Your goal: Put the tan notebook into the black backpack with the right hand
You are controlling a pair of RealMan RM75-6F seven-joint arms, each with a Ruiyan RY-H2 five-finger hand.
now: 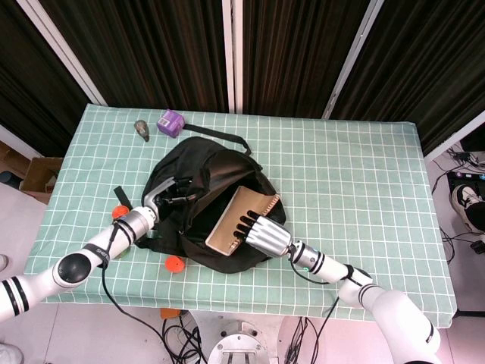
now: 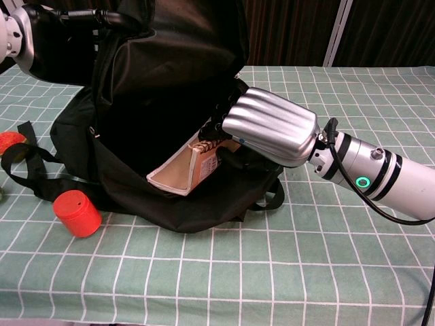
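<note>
The black backpack (image 1: 198, 176) lies on the green checked table (image 1: 356, 182) with its mouth held up and open by the left hand (image 1: 168, 192), which grips the upper rim of the opening. The tan notebook (image 1: 242, 220) sits partway inside that opening, spiral edge toward the right hand and its lower corner still showing at the mouth, grasped by the right hand (image 2: 272, 125). Just beside the bag stands a small red cylinder (image 2: 77, 213).
</note>
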